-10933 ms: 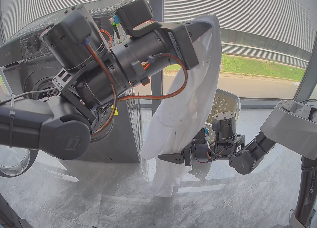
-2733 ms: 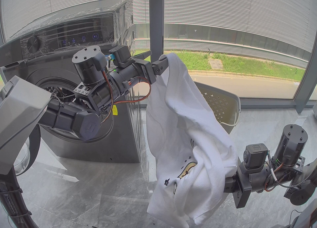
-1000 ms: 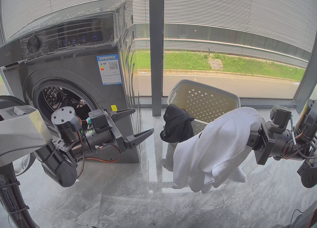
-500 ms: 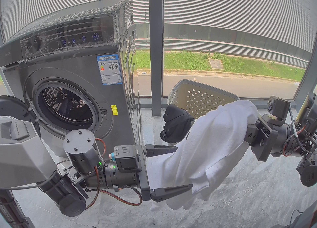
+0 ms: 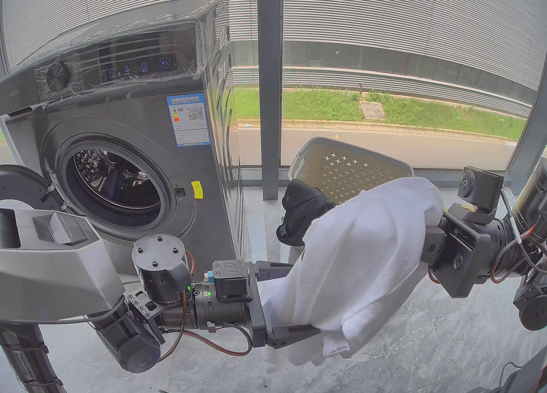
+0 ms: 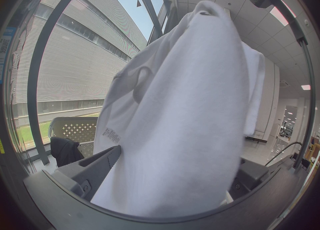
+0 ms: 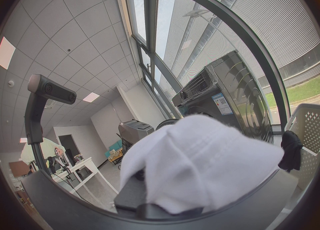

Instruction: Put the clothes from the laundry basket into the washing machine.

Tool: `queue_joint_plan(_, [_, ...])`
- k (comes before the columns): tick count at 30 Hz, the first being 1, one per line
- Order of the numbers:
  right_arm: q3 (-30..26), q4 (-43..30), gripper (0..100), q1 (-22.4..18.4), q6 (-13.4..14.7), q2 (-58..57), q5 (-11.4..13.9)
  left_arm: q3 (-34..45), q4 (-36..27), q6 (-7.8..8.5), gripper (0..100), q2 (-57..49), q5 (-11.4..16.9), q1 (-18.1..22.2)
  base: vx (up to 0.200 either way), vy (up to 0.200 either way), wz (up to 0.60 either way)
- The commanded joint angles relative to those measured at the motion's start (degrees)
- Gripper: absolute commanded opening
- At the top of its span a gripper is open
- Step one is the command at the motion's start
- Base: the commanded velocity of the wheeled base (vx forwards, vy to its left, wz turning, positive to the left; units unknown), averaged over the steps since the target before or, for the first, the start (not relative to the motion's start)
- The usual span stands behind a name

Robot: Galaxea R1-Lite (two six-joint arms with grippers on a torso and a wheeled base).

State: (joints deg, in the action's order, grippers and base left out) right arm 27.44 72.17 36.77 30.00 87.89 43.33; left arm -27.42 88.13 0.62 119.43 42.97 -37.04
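A white garment [image 5: 364, 251] hangs in the air in front of the laundry basket [image 5: 353, 169]. My right gripper [image 5: 424, 240] is shut on its upper right end, with the fingers buried in the cloth [image 7: 200, 160]. My left gripper [image 5: 302, 299] is low and to the left of it, open, with one finger on each side of the cloth's lower part [image 6: 180, 124]. A black garment [image 5: 302, 214] is draped over the basket's near rim. The washing machine [image 5: 188, 183] stands at the left with its drum opening [image 5: 114, 183] uncovered.
The washer door [image 5: 23, 183] is swung open at the far left. A window pillar [image 5: 269, 69] rises behind the gap between machine and basket. Grey marble floor [image 5: 228, 365] lies in front of both.
My left gripper shifted a little to the right, and its open fingers still straddle the white garment's lower part. The right gripper kept the garment at about the same height.
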Motion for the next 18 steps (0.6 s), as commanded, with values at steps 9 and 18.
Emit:
queue_joint_plan(9, [1.1, 0.0, 0, 0.8, 0.6, 0.0, 0.3, 0.1, 0.2, -0.53, 100, -0.2, 0.0, -8.5, 0.0, 0.0, 0.0])
queue_joint_plan(18, [1.1, 0.0, 0, 5.1, 2.4, 0.2, 0.2, -6.3, 0.0, -0.71, 100, 4.4, -1.9, -7.8, 0.0, 0.0, 0.0])
